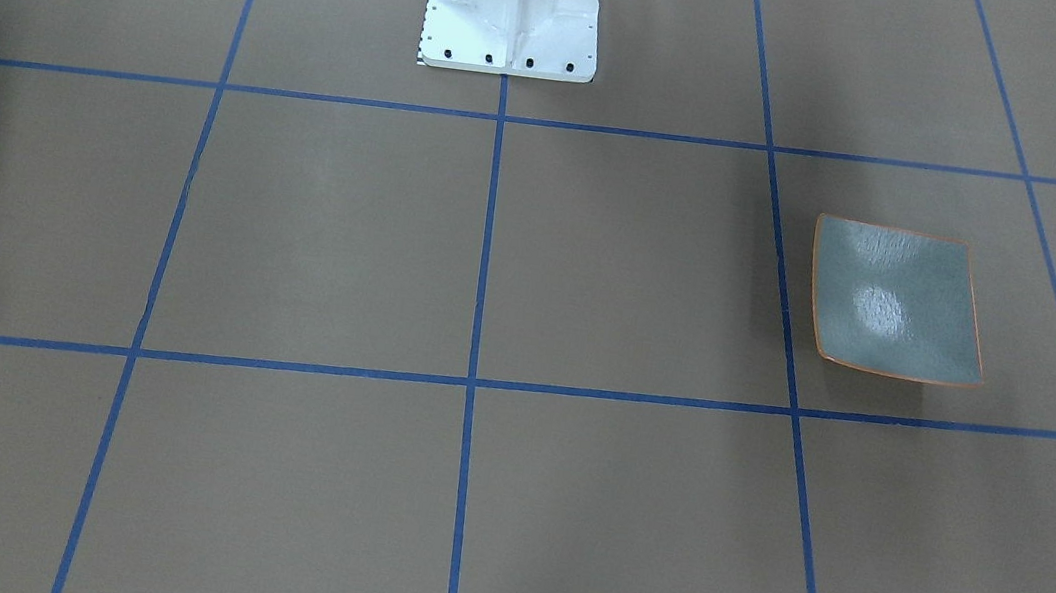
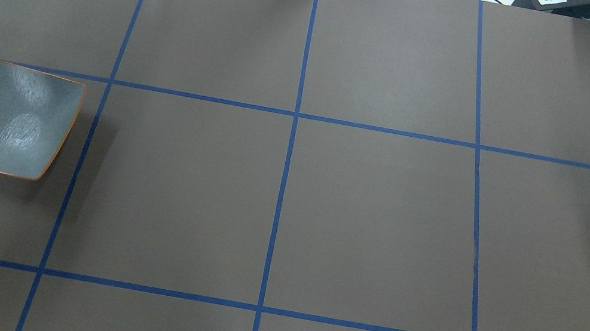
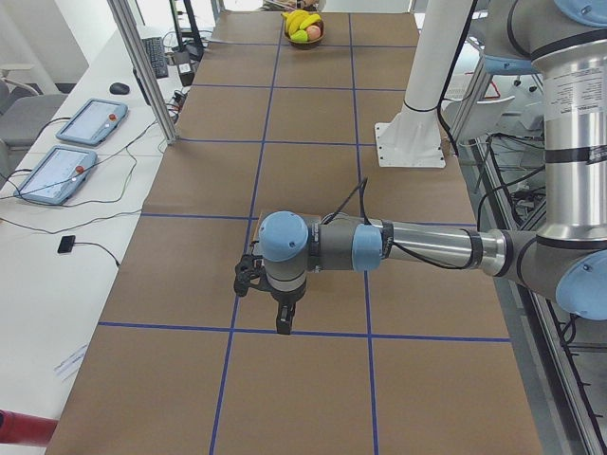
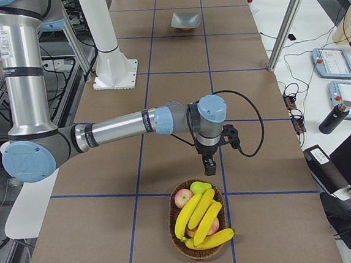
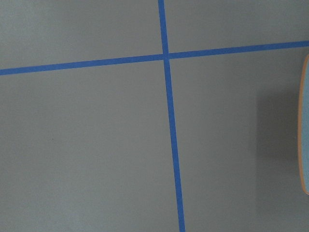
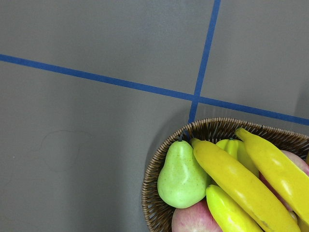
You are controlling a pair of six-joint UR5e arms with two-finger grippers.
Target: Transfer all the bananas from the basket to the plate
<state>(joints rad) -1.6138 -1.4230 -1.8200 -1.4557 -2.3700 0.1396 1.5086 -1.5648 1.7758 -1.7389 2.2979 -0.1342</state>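
The right hand point(image 4: 209, 164) (apart or together, I could not tell) hung near the brown wicker basket point(image 4: 171, 223); glossy curved yellow bananas point(image 4: 198, 212) might slip a shallow pinch.

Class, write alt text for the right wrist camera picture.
A wicker basket at lower right holds yellow bananas, a green pear and a red apple, on a plain table crossed by blue tape lines.

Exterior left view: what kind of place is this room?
Probably a robot lab: a robot arm over a table taped into blue squares, and a control tablet on a side desk.
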